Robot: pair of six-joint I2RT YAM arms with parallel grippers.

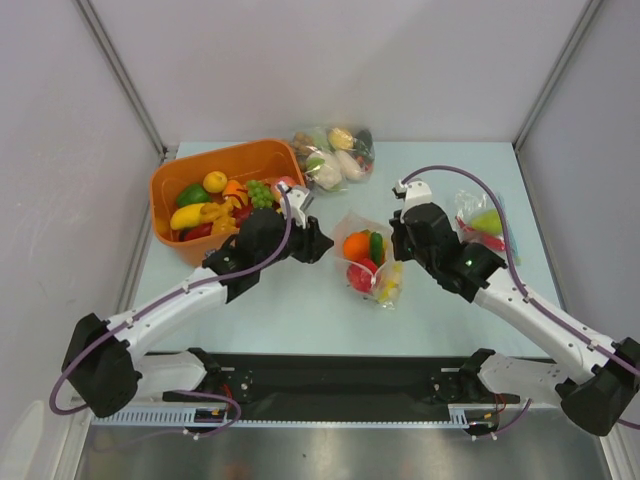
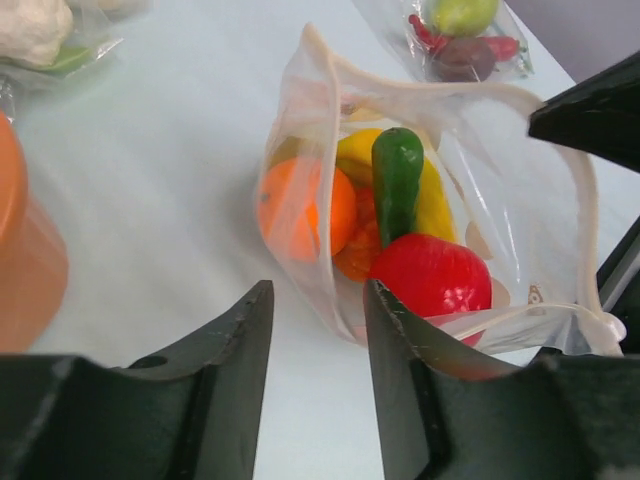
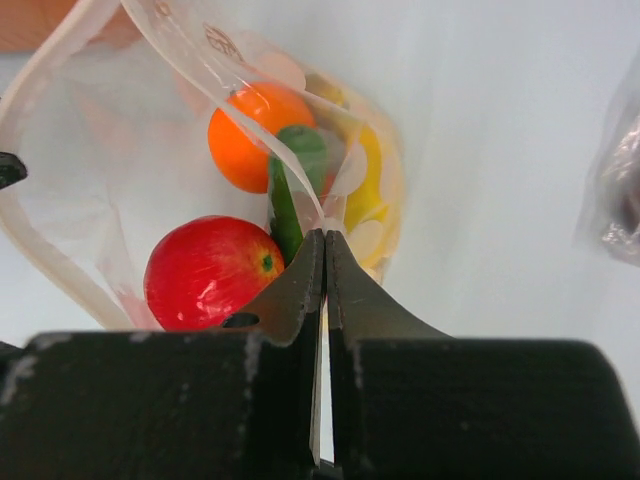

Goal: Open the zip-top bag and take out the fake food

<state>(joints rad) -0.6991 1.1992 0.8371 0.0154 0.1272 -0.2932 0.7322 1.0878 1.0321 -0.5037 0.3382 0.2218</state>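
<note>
Pale bench [image 1: 300, 310]: zip-top bag [image 1: 368, 262] lies between both hands, mouth gaping.
I find the right hand [image 3: 325, 240] pinched together on the bag's rim and the left hand [image 2: 318, 295] apart, gripping nothing, just beside the bag. The fake food [image 2: 430, 275] sits inside. The bag's long axis runs near-to-far, mouth facing up.

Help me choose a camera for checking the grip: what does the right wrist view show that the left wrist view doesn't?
Only right wrist: the right hand pinched shut on the rim of the zip-top bag. Only left wrist: the left hand open, nothing between its fingers, and a bag of pale food. Both: the open bag holding a red apple, an orange and a green vegetable.
</note>
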